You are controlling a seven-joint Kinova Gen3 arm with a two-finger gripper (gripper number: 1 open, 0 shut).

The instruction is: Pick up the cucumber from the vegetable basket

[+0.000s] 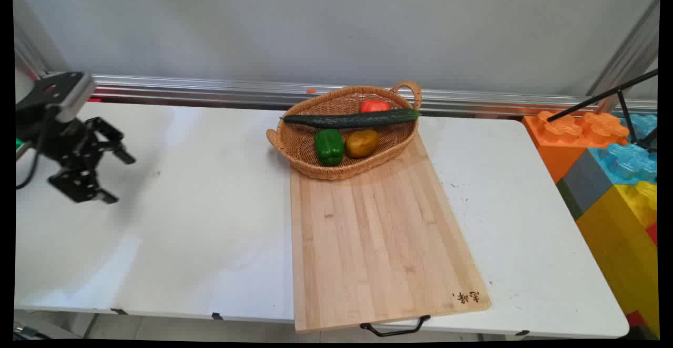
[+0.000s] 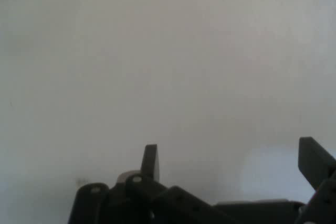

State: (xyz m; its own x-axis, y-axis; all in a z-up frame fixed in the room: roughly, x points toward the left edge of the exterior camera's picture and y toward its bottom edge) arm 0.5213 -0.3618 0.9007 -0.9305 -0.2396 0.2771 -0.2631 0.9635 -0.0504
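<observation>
While it hovers over bare table point(image 1: 210, 222), end effector point(image 1: 120, 175) spread wide, empty.

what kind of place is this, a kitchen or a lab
Most likely a robot lab, not a kitchen: a white table against a bare wall, a tool hanging open over it, and giant toy blocks beside a basket of vegetables.

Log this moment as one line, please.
hand: open, empty, above bare table, left side | basket on board: cucumber, green pepper, potato, tomato | blocks right
</observation>
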